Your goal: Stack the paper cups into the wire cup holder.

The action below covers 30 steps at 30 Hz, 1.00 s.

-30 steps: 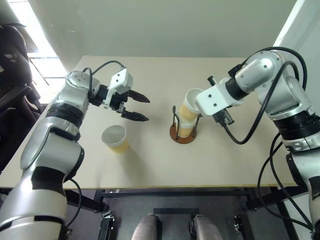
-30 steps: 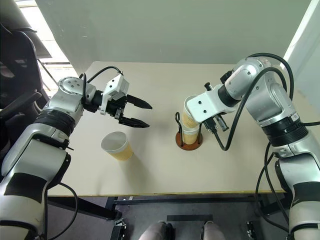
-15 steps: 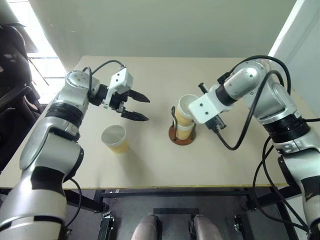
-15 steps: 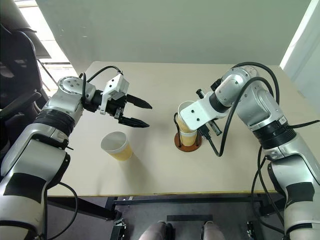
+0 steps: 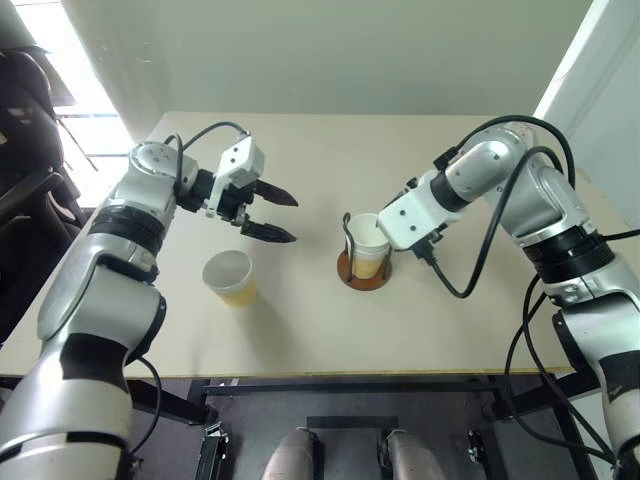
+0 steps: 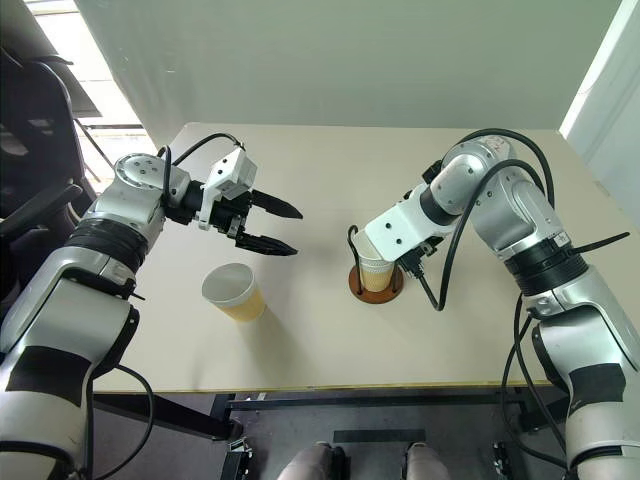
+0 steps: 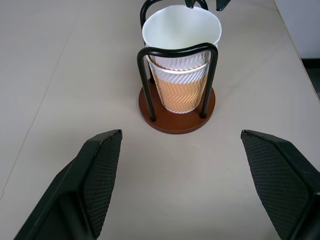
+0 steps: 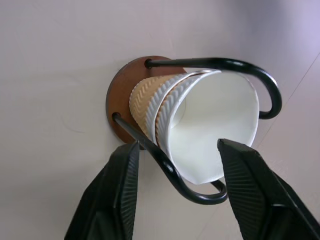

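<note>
Both arms are glossy silver-grey shells broken by black bands at the joints, with thin black cables looping loose from forearm to wrist. Each wrist carries a white, blocky housing, and the left tool [image 5: 268, 211] ends in two tapered black fingers [image 7: 97, 172] with a fine cross-hatched grip texture.

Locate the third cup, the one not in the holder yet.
The loose paper cup stands upright on the table's left side, below the open left hand and well left of the wire cup holder.
</note>
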Motion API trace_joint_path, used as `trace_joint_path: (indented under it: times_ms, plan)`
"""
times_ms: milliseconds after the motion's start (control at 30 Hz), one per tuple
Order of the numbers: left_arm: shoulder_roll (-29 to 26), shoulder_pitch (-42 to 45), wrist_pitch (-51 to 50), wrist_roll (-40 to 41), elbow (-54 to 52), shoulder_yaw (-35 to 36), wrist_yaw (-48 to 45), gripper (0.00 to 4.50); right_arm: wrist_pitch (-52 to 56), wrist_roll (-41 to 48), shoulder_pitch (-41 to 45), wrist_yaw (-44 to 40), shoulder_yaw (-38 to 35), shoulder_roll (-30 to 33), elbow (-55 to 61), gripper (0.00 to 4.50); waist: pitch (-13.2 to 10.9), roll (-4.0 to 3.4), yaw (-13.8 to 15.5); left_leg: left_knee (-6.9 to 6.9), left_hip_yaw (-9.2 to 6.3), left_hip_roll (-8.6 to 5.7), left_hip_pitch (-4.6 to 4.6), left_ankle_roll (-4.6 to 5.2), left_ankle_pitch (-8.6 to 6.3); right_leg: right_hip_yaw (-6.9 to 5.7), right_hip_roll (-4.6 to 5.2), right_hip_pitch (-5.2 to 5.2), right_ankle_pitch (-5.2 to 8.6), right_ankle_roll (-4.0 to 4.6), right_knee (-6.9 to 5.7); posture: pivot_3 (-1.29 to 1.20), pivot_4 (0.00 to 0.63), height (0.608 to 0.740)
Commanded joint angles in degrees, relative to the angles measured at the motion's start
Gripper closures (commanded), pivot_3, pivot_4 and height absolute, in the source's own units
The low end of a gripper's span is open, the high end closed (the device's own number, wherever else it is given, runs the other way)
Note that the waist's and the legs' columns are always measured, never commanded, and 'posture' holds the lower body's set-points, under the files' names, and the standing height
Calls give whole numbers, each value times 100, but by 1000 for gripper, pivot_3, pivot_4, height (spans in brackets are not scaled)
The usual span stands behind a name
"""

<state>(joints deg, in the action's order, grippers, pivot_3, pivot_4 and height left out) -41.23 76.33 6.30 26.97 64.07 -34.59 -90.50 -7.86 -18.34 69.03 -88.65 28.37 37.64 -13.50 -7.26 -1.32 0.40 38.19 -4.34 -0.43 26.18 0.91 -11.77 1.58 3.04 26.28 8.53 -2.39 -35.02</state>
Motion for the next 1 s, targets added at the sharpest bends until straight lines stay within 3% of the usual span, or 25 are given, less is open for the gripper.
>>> trace_joint_path:
  times_ms: [33,367,533,700,800,1000]
  plan:
    - [-14,263,-28,-105,57,204,-200,400,132,86,432,114,-269,-17,-53,2212,0,0,-3,-1,2,-1,0,0,0,-1,-2,1,0,0,0,0,150,740]
    - [-106,1323,240,-1199,646,834,-200,400,1919,1114,645,-204,-1168,444,273,2212,1,7,11,-4,-1,-6,16,-1,-6,1,2,8,10,15,13,0,150,740]
    - [-410,1726,455,-1586,597,643,-200,400,3077,1802,470,-366,-1464,635,960,2212,0,5,-9,-16,1,5,25,-12,-5,3,-1,26,30,16,8,0,150,740]
    - [-1027,1761,771,-1593,117,-266,-200,400,3664,2220,457,-372,-1609,941,1212,2212,0,6,-26,-20,15,12,23,-39,11,2,-24,38,54,24,0,0,150,740]
    - [-1674,1727,884,-1245,-611,-1252,-200,400,3738,2411,433,-384,-1552,1219,1223,2212,3,11,-38,-13,-2,29,40,-48,1,6,-34,55,59,36,-3,0,150,740]
    - [-3443,1548,266,101,-3311,-2894,-200,400,3685,2662,375,-385,-1428,1551,1163,2212,7,17,-70,-7,-9,46,43,-72,-11,12,-56,76,65,52,-38,0,150,740]
